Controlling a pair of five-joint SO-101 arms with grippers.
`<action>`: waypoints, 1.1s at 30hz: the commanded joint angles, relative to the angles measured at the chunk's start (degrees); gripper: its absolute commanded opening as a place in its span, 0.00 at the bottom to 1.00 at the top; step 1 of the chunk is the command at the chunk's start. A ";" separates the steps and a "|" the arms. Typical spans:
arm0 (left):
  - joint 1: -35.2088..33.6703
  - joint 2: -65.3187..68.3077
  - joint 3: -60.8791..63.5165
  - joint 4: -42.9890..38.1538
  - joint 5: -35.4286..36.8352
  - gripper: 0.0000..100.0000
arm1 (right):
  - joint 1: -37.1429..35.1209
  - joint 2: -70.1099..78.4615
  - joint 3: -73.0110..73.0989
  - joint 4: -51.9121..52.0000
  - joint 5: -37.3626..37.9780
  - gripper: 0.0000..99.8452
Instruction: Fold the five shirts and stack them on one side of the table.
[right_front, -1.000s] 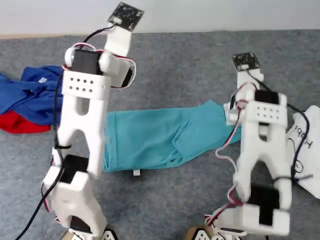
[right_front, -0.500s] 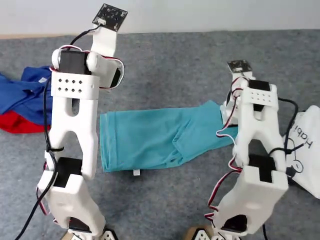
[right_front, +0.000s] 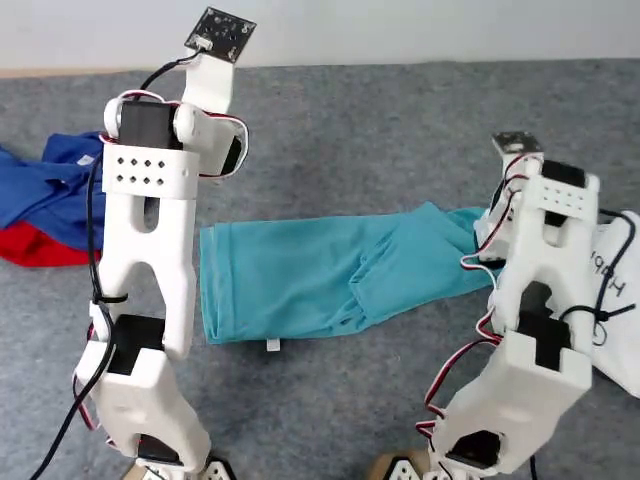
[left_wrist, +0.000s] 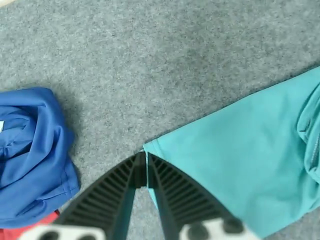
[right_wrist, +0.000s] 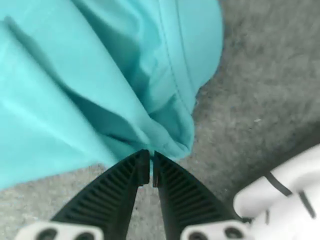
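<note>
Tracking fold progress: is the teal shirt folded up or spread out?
Partly folded: the teal shirt lies folded lengthwise in a long strip on the table, creased near its middle.

we find open counter (right_front: 400, 120) beyond the teal shirt (right_front: 290, 270) and along its near edge. the blue shirt (right_front: 55, 185) and red shirt (right_front: 35, 248) crowd the left end; the white shirt (right_front: 625, 320) crowds the right.

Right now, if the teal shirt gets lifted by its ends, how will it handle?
Likely floppy: the teal shirt lies flat with soft creases, so its middle should sag. Probably light, being thin cloth. It may drag on the fuzzy grey table rather than slide freely.
</note>
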 joint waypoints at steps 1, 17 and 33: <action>0.09 -3.08 -0.04 1.41 0.18 0.01 | -2.15 -4.18 -6.15 2.68 0.53 0.08; 0.00 -3.08 0.04 1.41 0.09 0.01 | -7.08 5.76 -12.57 6.29 -1.14 0.22; -0.35 -3.08 0.04 1.41 0.09 0.01 | -8.22 8.48 -13.10 4.09 -1.49 0.22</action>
